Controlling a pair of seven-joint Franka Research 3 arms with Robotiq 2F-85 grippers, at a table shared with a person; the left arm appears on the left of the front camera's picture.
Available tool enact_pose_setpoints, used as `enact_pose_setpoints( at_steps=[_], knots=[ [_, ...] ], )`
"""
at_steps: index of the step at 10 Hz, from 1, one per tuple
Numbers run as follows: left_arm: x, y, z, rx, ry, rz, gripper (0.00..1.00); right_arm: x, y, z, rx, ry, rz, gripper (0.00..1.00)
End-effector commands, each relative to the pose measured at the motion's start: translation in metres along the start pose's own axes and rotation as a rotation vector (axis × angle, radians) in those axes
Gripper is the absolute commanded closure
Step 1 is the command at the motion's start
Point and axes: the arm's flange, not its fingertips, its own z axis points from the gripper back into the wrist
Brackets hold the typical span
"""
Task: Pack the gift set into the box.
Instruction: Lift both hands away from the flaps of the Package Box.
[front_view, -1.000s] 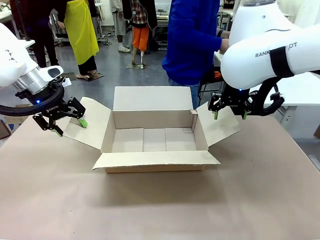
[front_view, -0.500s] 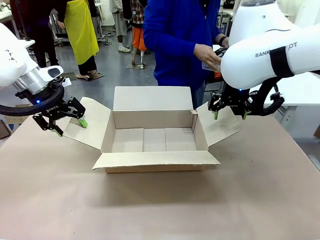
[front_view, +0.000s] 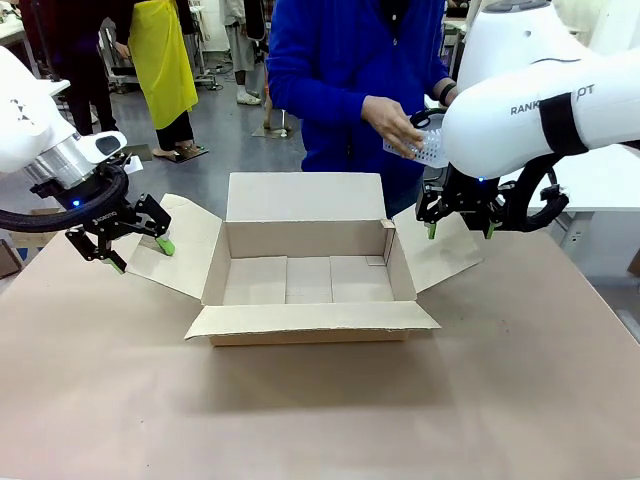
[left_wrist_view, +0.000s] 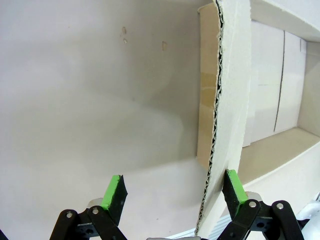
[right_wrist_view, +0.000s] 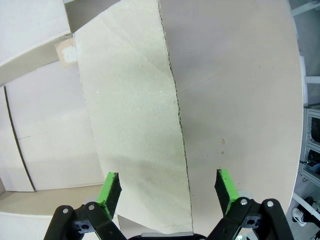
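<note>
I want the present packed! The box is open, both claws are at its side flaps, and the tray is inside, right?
Not inside: the front view shows the tray in the person's hand beyond the open box. The left claw and right claw are at its side flaps.

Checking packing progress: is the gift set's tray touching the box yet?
Apart. The front view shows the person's hand holding the tray up beyond the box, with blue clothing visible between tray and back flap.
</note>
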Motion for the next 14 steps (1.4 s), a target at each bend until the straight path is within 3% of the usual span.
enact_pose_setpoints(
  at_steps=[1,14],
  knots=[
    [-0.0004,-0.0002,0.0005,0.013,-0.002,0.008,0.00,0.0029,0.0010,0.0014,-0.022,-0.010,-0.005,0.00],
    [-0.0004,-0.0002,0.0005,0.013,-0.002,0.008,0.00,0.0029,0.0010,0.0014,-0.022,-0.010,-0.005,0.00]
  ],
)
